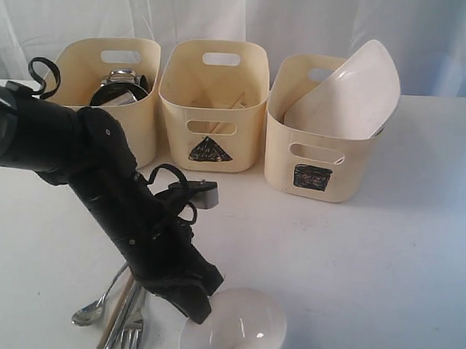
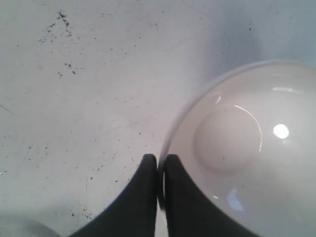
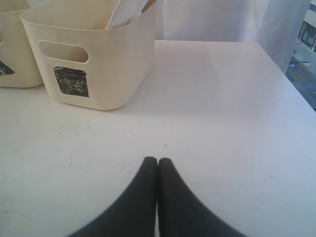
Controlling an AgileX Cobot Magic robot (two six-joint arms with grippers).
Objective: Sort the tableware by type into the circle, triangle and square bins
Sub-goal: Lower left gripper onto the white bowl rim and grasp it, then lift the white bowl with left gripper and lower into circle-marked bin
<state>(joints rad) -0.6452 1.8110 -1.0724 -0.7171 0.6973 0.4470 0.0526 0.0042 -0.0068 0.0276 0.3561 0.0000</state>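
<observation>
Nearest the lens, at the front edge of the table [image 1: 385, 253], sits the white bowl [image 1: 237, 327], upright and mouth up. My left gripper [image 2: 159, 165] has it by the rim on the side facing the cutlery. 1 finger is inside and 1 outside, the 2 pressed onto the rim with no gap to see, so I read that as a grasp on the bowl. The left arm [image 1: 123, 192] comes in from the left, elbow high, forearm slanting down to the bowl. Just beside the bowl, under that forearm, lie the spoon [image 1: 93, 308], fork [image 1: 135, 333] and chopsticks [image 1: 113, 317], long axes roughly front to back.

The leftmost bin [image 1: 145, 131], triangle bin [image 1: 213, 103] and square bin [image 1: 312, 147] stand in a row at the back, well apart from the bowl. I'd guess the leftmost, holding steel ware [image 1: 120, 83], takes the bowl, though the arm hides its mark. That means lifting up, back and left. The right gripper [image 3: 157, 163] is clenched on nothing, well away from the square bin.
</observation>
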